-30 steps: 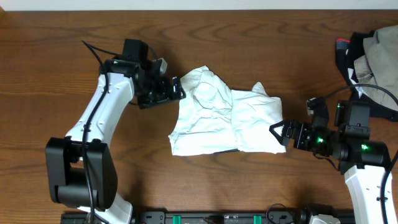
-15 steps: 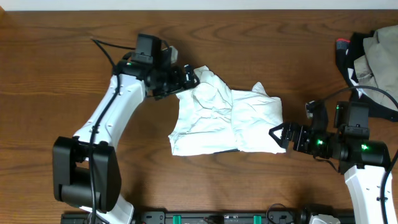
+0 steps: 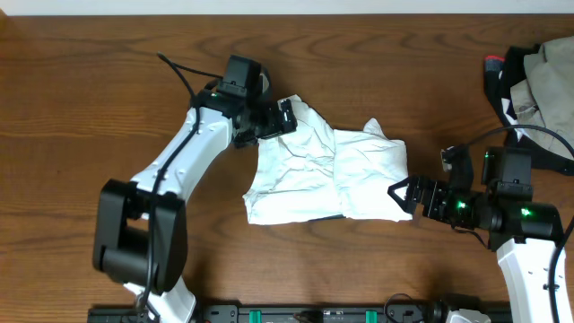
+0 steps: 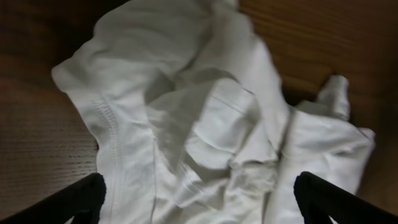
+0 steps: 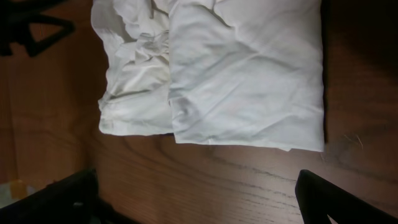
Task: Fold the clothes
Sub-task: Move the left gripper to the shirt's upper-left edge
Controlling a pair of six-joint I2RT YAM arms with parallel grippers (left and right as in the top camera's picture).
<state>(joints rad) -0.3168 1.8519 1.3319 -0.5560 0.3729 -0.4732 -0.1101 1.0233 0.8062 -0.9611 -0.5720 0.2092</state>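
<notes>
1 item of clothes [image 3: 323, 170] lay on the surface [image 3: 90, 108], approx mid-surface. It was a thin white garment, creased, roughly folded into a wide block w/ layers overlapping. A small peak stuck up at its far edge, and its far-left corner was bunched.

There were 2 arms w/ 1 hand each. The left hand [image 3: 285, 117] sat at the garment's far-left corner, over the bunched cloth. Its 2 fingers were spread wide w/ nothing clamped btwn them. In the left wrist view both fingertips showed at the bottom corners, w/ crumpled cloth and a stitched hem btwn and beyond them. Whether they touched the cloth couldn't be told.

The right hand [image 3: 401, 193] was just beside the garment's near-right corner, pointing at it. Its 2 fingers were splayed and released, holding nothing. In the right wrist view the garment's folded edge lay ahead of the fingers w/ bare wood btwn, so the hand was apart from the cloth.

1 pile [image 3: 538, 76] of other garments sat at the far-right corner of the surface, well apart from the white one. It had at least 2 pieces, 1 dark and 1 grey-beige on top, and was partly cut off by the frame edge.
</notes>
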